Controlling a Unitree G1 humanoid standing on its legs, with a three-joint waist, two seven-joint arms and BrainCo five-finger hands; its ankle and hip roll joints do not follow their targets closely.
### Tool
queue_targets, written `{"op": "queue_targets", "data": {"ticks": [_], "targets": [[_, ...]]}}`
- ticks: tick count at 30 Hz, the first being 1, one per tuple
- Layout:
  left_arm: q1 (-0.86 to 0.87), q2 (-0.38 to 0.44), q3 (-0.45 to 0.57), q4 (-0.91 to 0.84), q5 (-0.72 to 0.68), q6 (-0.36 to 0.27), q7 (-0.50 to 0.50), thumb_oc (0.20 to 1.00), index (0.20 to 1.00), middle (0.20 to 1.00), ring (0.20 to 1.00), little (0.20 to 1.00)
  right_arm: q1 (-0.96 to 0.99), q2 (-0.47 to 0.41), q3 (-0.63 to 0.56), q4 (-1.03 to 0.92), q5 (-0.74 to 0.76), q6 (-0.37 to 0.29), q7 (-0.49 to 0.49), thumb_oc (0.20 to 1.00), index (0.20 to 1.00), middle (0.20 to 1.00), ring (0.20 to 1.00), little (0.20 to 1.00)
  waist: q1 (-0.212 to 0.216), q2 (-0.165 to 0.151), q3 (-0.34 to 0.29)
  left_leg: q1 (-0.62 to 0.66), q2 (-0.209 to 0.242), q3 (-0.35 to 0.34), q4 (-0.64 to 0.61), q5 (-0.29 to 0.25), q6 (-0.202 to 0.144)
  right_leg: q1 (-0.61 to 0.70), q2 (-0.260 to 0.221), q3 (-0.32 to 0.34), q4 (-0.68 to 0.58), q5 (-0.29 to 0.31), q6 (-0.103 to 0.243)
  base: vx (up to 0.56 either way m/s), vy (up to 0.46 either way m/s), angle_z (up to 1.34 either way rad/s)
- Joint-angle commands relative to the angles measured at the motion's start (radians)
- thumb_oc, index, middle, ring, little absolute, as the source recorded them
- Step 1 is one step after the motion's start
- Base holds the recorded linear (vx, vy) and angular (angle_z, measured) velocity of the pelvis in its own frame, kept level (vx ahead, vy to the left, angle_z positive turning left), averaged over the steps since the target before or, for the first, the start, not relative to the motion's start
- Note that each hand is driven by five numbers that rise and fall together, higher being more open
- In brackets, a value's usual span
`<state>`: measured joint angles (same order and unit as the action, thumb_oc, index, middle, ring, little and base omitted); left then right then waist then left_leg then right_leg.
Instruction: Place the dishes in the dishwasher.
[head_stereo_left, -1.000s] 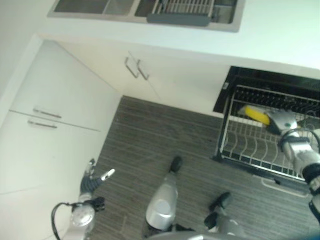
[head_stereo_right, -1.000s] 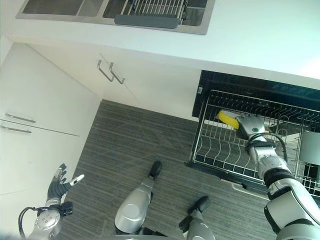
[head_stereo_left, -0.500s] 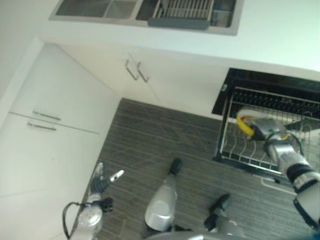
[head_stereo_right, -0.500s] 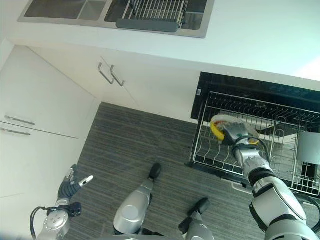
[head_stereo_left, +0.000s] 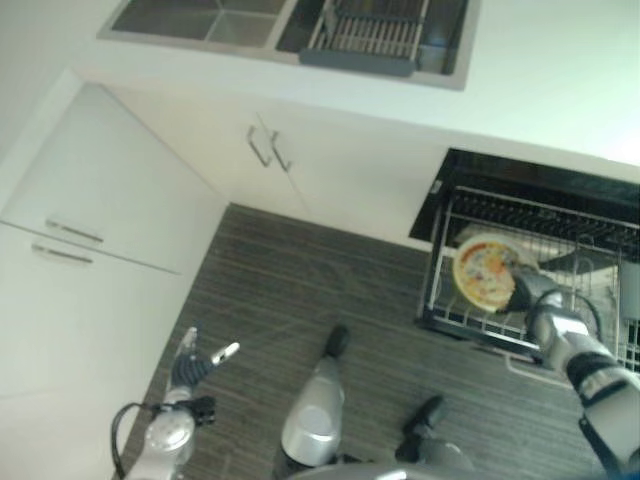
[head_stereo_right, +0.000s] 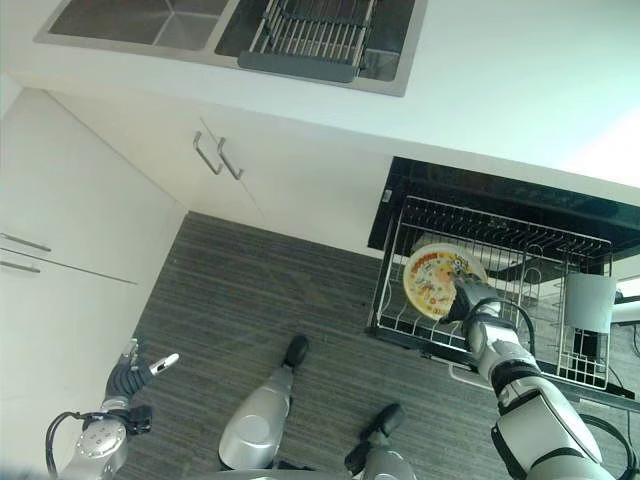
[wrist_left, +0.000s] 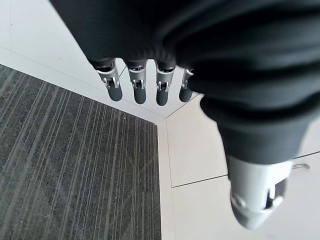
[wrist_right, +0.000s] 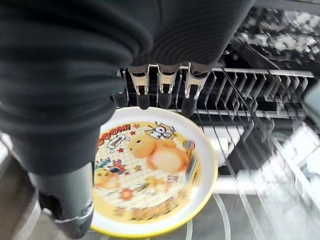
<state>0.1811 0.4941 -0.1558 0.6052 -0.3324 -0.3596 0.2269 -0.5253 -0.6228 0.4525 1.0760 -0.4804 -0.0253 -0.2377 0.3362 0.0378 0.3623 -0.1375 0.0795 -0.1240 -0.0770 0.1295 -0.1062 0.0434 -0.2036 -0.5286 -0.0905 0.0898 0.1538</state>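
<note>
A yellow-rimmed plate (head_stereo_right: 434, 279) with a cartoon print leans in the pulled-out dishwasher rack (head_stereo_right: 497, 226), its printed face turned up toward the head camera. My right hand (head_stereo_right: 467, 300) is at the plate's near right edge. In the right wrist view its fingers (wrist_right: 164, 93) reach straight to the far rim of the plate (wrist_right: 150, 180) and the thumb (wrist_right: 67, 207) lies beside the near rim, not curled round it. My left hand (head_stereo_left: 190, 365) hangs open over the floor by the white cabinets, fingers (wrist_left: 137, 87) straight.
A grey cup-like container (head_stereo_right: 587, 301) stands at the rack's right end. The rack sticks out over the dark striped floor (head_stereo_right: 280, 290). Behind are the white counter (head_stereo_right: 520, 80), a sink holding a drying rack (head_stereo_right: 305, 40), and cabinet doors with handles (head_stereo_right: 215, 155).
The plate went from edge-on in my right hand to leaning face-up in the rack. The right hand has drawn back toward the rack's front. The camera also shifted.
</note>
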Motion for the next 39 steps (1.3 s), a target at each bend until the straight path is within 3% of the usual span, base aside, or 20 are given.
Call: {"op": "queue_targets", "data": {"ticks": [1,3,6,8,12,14,15,16,17,18,20,24,27,30,36,39], "targets": [[-0.023,0.010,-0.018,0.005,0.038,0.028,-0.015,1.000,1.000,1.000,1.000,1.000,-0.003,-0.051,-0.025,-0.018,0.215,0.039,0.137,1.000,1.000,1.000,1.000,1.000,-0.001,-0.010,-0.045,0.028,0.025,0.125,-0.002,-0.093,-0.001,-0.021,-0.048,0.069,0.057,-0.048,0.052,0.08,-0.011,0.01],[-0.011,0.022,-0.007,-0.010,0.063,0.060,-0.032,1.000,1.000,1.000,1.000,1.000,0.025,-0.084,-0.047,-0.058,0.242,0.050,0.158,1.000,1.000,1.000,1.000,1.000,-0.004,-0.026,-0.057,0.039,0.030,0.127,-0.001,-0.095,-0.003,-0.006,-0.045,0.065,0.055,-0.047,0.054,0.09,-0.050,0.00],[0.051,0.031,0.031,-0.045,0.105,0.105,-0.044,1.000,1.000,1.000,1.000,1.000,0.108,-0.149,-0.131,-0.252,0.330,0.169,0.229,1.000,1.000,1.000,1.000,1.000,-0.030,-0.056,-0.093,0.082,0.039,0.144,0.000,-0.102,-0.006,0.031,-0.036,0.076,0.045,-0.043,0.059,0.15,-0.015,-0.04],[0.076,0.028,0.061,-0.062,0.106,0.131,-0.041,1.000,1.000,1.000,1.000,1.000,0.180,-0.162,-0.182,-0.416,0.380,0.158,0.219,1.000,1.000,1.000,1.000,1.000,-0.051,-0.065,-0.107,0.103,0.045,0.155,-0.001,-0.106,-0.005,0.043,-0.034,0.086,0.043,-0.042,0.061,0.11,0.026,-0.21],[0.127,-0.029,0.175,-0.009,0.119,0.134,-0.041,1.000,1.000,1.000,1.000,1.000,0.421,-0.082,-0.400,-0.743,0.338,0.151,0.196,1.000,1.000,1.000,1.000,1.000,-0.143,-0.081,-0.144,0.152,0.058,0.194,-0.003,-0.118,0.005,0.043,-0.039,0.125,0.064,-0.045,0.070,0.09,0.065,-0.30],[0.151,-0.047,0.221,0.005,0.140,0.134,-0.054,1.000,1.000,1.000,1.000,1.000,0.528,-0.050,-0.501,-0.856,0.310,0.116,0.178,1.000,1.000,1.000,1.000,1.000,-0.185,-0.084,-0.149,0.178,0.066,0.217,-0.003,-0.132,0.010,0.045,-0.039,0.145,0.073,-0.051,0.072,0.05,0.031,-0.40],[0.159,-0.052,0.231,0.009,0.147,0.133,-0.054,1.000,1.000,1.000,1.000,1.000,0.558,-0.043,-0.534,-0.893,0.302,0.109,0.150,1.000,1.000,1.000,1.000,1.000,-0.198,-0.085,-0.151,0.185,0.068,0.226,-0.003,-0.136,0.012,0.046,-0.038,0.152,0.074,-0.053,0.072,0.03,0.031,-0.44],[0.175,-0.072,0.247,0.018,0.163,0.133,-0.045,1.000,1.000,1.000,1.000,1.000,0.617,-0.016,-0.604,-0.963,0.330,0.085,0.055,1.000,1.000,1.000,1.000,1.000,-0.223,-0.086,-0.156,0.201,0.071,0.244,-0.004,-0.148,0.015,0.046,-0.034,0.168,0.077,-0.059,0.073,0.01,0.040,-0.38],[0.184,-0.077,0.252,0.021,0.154,0.138,-0.037,1.000,1.000,1.000,1.000,1.000,0.639,-0.002,-0.627,-0.981,0.315,0.059,0.043,1.000,1.000,1.000,1.000,1.000,-0.235,-0.085,-0.160,0.208,0.071,0.255,-0.003,-0.153,0.016,0.047,-0.032,0.178,0.076,-0.062,0.071,0.01,0.051,-0.43],[0.187,-0.087,0.251,0.035,0.150,0.133,-0.029,1.000,1.000,1.000,1.000,1.000,0.653,0.011,-0.628,-1.006,0.249,0.071,0.023,1.000,1.000,1.000,1.000,1.000,-0.242,-0.084,-0.163,0.212,0.070,0.259,-0.003,-0.157,0.017,0.046,-0.031,0.189,0.076,-0.065,0.070,-0.01,0.072,-0.42],[0.193,-0.128,0.253,0.047,0.143,0.131,-0.005,1.000,1.000,1.000,1.000,1.000,0.714,0.079,-0.596,-1.093,0.305,0.106,0.027,1.000,1.000,1.000,1.000,1.000,-0.275,-0.076,-0.168,0.229,0.070,0.280,-0.005,-0.165,0.021,0.038,-0.028,0.218,0.082,-0.074,0.065,0.04,0.085,-0.45],[0.203,-0.140,0.240,0.020,0.128,0.119,0.009,1.000,1.000,1.000,1.000,1.000,0.789,0.134,-0.512,-1.056,0.336,0.118,0.097,1.000,1.000,1.000,1.000,1.000,-0.300,-0.081,-0.175,0.245,0.073,0.317,-0.005,-0.169,0.023,0.041,-0.029,0.231,0.078,-0.076,0.063,0.04,0.029,-0.24],[0.196,-0.129,0.210,0.001,0.120,0.119,0.008,1.000,1.000,1.000,1.000,1.000,0.785,0.149,-0.467,-0.953,0.281,0.107,-0.014,1.000,1.000,1.000,1.000,1.000,-0.302,-0.079,-0.174,0.253,0.068,0.321,-0.007,-0.174,0.026,0.044,-0.029,0.226,0.080,-0.078,0.058,0.03,0.019,0.00],[0.196,-0.130,0.183,0.019,0.109,0.132,0.028,1.000,1.000,1.000,1.000,1.000,0.759,0.186,-0.425,-0.850,0.430,0.146,-0.007,1.000,1.000,1.000,1.000,1.000,-0.299,-0.074,-0.177,0.257,0.062,0.323,-0.009,-0.176,0.028,0.051,-0.029,0.222,0.072,-0.078,0.054,0.01,0.010,0.00],[0.149,-0.132,0.158,0.108,0.106,0.134,0.063,1.000,1.000,1.000,1.000,1.000,0.659,0.344,-0.401,-0.604,0.958,0.204,0.075,1.000,1.000,1.000,1.000,1.000,-0.278,-0.066,-0.178,0.271,0.060,0.314,-0.008,-0.172,0.027,0.066,-0.033,0.198,0.081,-0.082,0.044,0.01,-0.005,0.03],[0.137,-0.139,0.146,0.140,0.092,0.135,0.077,1.000,1.000,1.000,1.000,1.000,0.621,0.380,-0.393,-0.543,1.070,0.221,0.055,1.000,1.000,1.000,1.000,1.000,-0.267,-0.056,-0.184,0.275,0.059,0.309,-0.010,-0.169,0.023,0.076,-0.031,0.188,0.079,-0.084,0.039,0.03,0.004,0.11]]}}
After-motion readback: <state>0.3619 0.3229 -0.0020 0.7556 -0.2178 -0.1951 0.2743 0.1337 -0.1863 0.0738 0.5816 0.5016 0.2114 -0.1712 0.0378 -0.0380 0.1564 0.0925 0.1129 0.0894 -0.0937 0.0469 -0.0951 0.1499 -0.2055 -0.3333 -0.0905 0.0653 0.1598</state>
